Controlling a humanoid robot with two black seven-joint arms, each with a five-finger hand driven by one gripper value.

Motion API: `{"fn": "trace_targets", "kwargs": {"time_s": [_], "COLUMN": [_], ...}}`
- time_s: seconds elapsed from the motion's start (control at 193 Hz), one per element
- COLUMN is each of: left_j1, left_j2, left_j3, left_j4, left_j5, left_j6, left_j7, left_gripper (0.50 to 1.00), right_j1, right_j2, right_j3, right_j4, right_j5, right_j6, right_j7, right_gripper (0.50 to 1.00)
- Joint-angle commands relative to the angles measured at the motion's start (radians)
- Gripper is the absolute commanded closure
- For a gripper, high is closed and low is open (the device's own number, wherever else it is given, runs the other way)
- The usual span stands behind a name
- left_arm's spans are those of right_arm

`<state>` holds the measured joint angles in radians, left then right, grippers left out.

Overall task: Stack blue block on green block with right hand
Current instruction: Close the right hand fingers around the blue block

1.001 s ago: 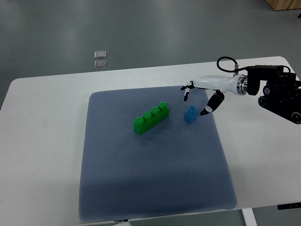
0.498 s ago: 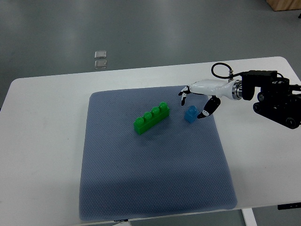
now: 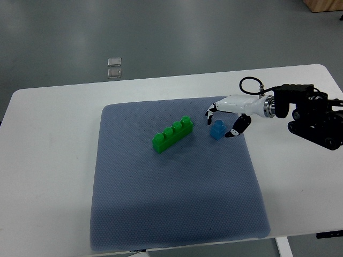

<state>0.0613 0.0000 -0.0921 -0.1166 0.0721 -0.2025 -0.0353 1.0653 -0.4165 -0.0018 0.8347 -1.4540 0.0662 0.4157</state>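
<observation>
The right hand (image 3: 225, 120) has come lower and a little to the left since a second ago. It now sits over the blue block (image 3: 217, 130), right of the frame's centre. Its fingers (image 3: 210, 111) are spread on the block's upper side and the thumb (image 3: 235, 128) reaches down on the block's right side, but they do not pinch it yet. The block has not moved on the blue-grey mat (image 3: 161, 214). The green block (image 3: 172, 134) lies near, to the left, with its studs free. I judge that the grasp is the next step, and lifting comes after.
</observation>
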Motion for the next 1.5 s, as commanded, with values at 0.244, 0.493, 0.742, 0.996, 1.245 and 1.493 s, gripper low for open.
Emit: {"fn": "trace_targets", "kwargs": {"time_s": [0.244, 0.493, 0.742, 0.996, 1.245, 1.493], "left_j1": [0.000, 0.000, 0.000, 0.000, 0.000, 0.000], "left_j2": [0.000, 0.000, 0.000, 0.000, 0.000, 0.000], "left_j3": [0.000, 0.000, 0.000, 0.000, 0.000, 0.000], "left_j4": [0.000, 0.000, 0.000, 0.000, 0.000, 0.000], "left_j5": [0.000, 0.000, 0.000, 0.000, 0.000, 0.000], "left_j6": [0.000, 0.000, 0.000, 0.000, 0.000, 0.000], "left_j7": [0.000, 0.000, 0.000, 0.000, 0.000, 0.000], "left_gripper": [0.500, 0.500, 0.500, 0.500, 0.500, 0.500], "right_j1": [-0.001, -0.001, -0.001, -0.001, -0.001, -0.001], "right_j2": [0.004, 0.013, 0.019, 0.019, 0.018, 0.016], "right_j3": [-0.007, -0.007, -0.015, -0.015, -0.017, -0.029], "right_j4": [-0.005, -0.006, -0.008, -0.009, -0.009, -0.009], "right_j5": [-0.002, -0.009, -0.023, -0.023, -0.023, -0.025], "right_j6": [-0.002, -0.002, 0.000, 0.000, -0.002, -0.014], "right_j7": [-0.002, -0.002, -0.002, -0.002, -0.002, 0.000], "right_gripper": [0.732, 0.744, 0.803, 0.812, 0.842, 0.846]}}
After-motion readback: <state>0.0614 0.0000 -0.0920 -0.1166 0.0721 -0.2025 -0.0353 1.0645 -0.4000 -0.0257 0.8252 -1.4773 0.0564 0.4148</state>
